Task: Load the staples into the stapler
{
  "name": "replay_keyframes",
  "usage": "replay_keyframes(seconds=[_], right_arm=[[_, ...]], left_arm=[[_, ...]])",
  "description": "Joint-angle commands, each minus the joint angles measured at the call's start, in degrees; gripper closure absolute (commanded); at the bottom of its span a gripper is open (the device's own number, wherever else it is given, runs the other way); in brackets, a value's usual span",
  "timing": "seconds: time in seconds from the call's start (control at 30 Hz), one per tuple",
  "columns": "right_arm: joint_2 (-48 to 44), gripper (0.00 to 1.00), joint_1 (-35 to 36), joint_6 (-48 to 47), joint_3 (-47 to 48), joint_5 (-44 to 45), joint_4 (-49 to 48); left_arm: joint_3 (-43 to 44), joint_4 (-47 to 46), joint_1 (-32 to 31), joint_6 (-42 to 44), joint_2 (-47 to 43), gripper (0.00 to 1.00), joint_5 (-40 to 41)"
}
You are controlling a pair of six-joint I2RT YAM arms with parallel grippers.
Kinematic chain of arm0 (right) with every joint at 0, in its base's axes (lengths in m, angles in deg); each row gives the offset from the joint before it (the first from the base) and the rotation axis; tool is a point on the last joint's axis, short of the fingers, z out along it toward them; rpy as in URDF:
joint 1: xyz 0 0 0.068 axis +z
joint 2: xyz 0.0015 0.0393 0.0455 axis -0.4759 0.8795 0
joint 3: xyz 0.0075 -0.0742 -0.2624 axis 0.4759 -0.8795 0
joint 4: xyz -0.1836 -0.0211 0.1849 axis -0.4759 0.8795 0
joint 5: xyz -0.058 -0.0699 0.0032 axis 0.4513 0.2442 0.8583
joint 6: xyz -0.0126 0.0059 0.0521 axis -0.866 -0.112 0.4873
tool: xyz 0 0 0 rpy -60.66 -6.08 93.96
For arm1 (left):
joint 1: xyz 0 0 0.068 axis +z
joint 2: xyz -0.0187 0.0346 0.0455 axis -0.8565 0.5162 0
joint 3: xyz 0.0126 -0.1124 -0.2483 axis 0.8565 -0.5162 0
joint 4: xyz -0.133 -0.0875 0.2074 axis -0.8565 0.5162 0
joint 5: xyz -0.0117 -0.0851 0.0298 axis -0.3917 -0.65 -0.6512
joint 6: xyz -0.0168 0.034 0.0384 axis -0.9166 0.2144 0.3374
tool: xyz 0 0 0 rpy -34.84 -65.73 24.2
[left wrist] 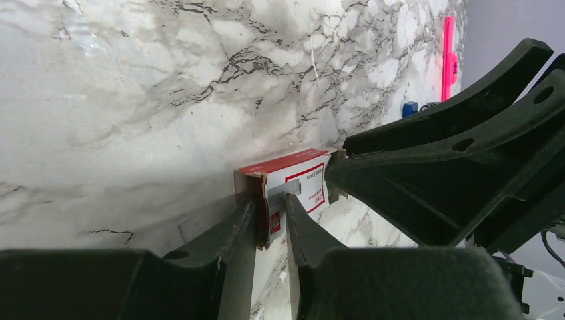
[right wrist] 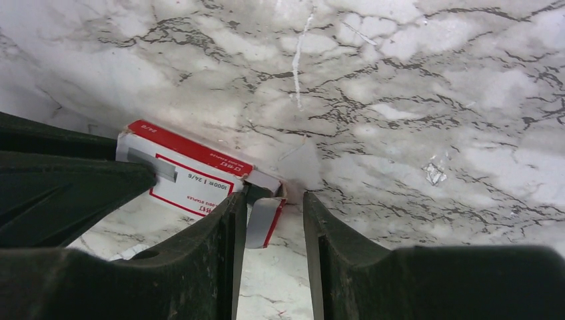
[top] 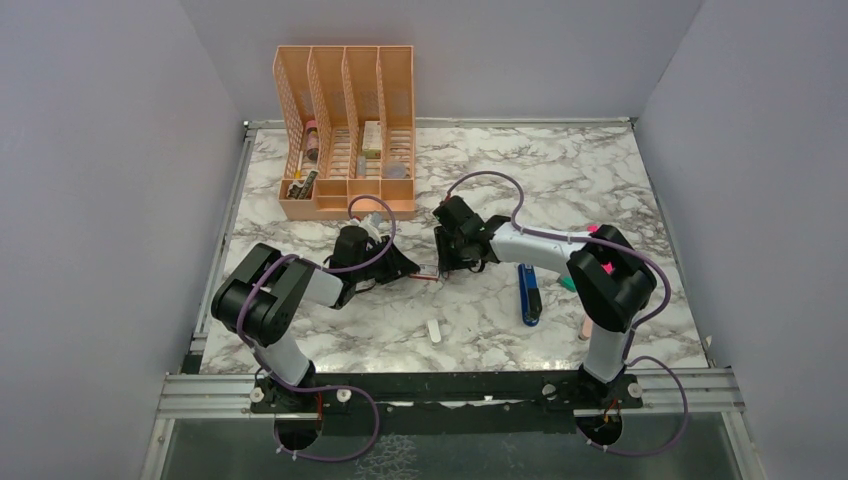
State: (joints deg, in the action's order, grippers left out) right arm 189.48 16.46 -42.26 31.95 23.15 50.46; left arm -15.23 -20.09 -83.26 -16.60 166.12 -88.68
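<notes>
Orange file rack (top: 345,130) stands at back left of marble table (top: 600,170). Left gripper (left wrist: 270,201): jaws clamped on one end of staples box (right wrist: 190,175); box sits mid-table, between the two grippers. Right gripper (right wrist: 274,199): jaws apart, straddling the box's opened end flap (right wrist: 264,220); one finger touches the flap, the other is clear of it. Stapler (top: 529,295) lies flat further right, apart from both grippers

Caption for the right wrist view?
Right gripper, jaws open, straddles the flap of the staples box; left gripper holds the other end.
</notes>
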Motion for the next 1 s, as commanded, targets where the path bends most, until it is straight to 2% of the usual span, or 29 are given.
replay_keyframes(seconds=[0.0, 0.6, 0.8, 0.97], right_arm=[[-1.44, 0.61, 0.3, 2.14, 0.12, 5.04, 3.62], [-2.93, 0.85, 0.3, 3.69, -2.59, 2.91, 2.39], [-3.37, 0.98, 0.29, 3.42, -3.2, 2.26, 1.02], [-3.75, 0.99, 0.22, 2.71, -3.16, 2.76, 0.1]], left_arm=[[0.26, -0.73, 0.26, 1.17, 0.99, 0.77, -0.82], [0.55, -0.73, 0.23, 0.8, 0.85, 0.78, -1.49], [0.61, -0.7, 0.26, 1.73, 0.77, 0.84, -1.49], [0.52, -0.73, 0.79, 2.12, 0.56, 0.88, -1.37]])
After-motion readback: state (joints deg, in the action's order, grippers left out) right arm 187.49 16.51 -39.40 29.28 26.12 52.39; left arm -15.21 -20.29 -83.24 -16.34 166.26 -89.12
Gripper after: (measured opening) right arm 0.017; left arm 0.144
